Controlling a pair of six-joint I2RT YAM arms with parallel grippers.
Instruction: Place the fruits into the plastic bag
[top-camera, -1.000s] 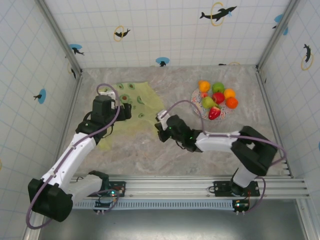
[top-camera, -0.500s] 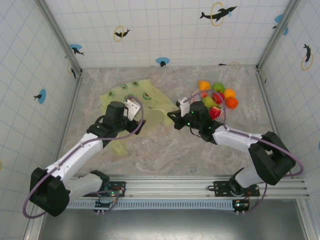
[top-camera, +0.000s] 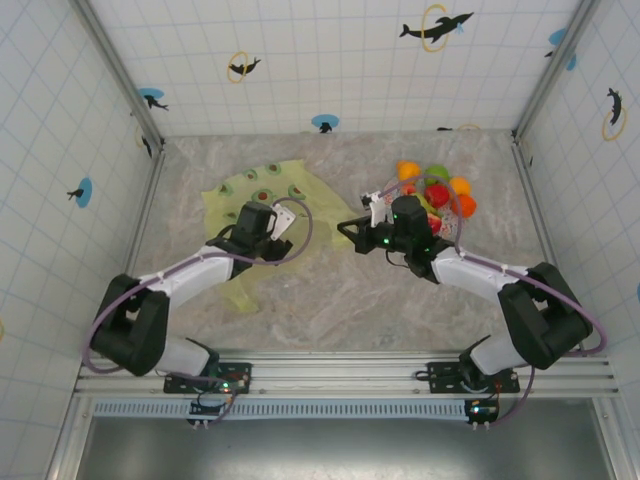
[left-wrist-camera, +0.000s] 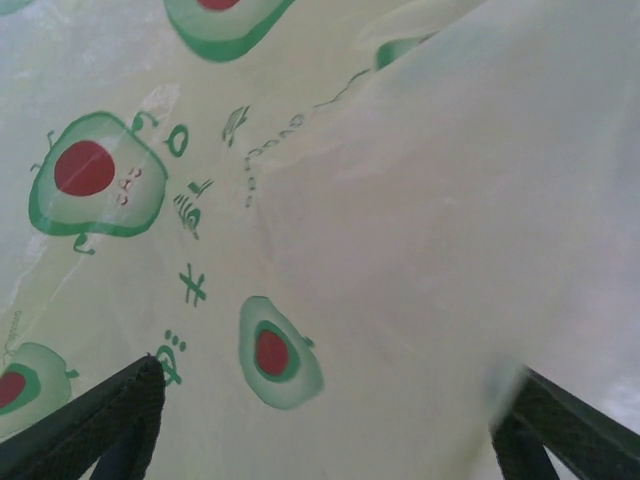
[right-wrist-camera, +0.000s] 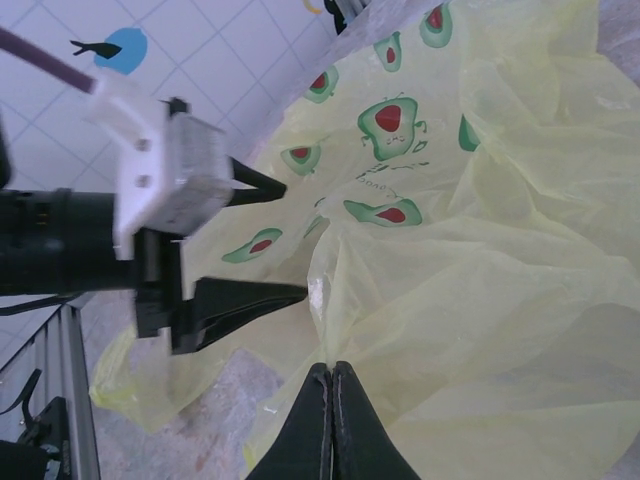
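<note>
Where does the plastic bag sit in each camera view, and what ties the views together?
Top external: plastic bag left of centre on the table.
Left wrist: bag close up, above the fingertips.
Right wrist: bag centre and right.
Shared landmark: open left claw, at left in right wrist view.

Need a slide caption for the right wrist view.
Closed right hand pinches the plastic bag edge while the open left hand points at its folds.
</note>
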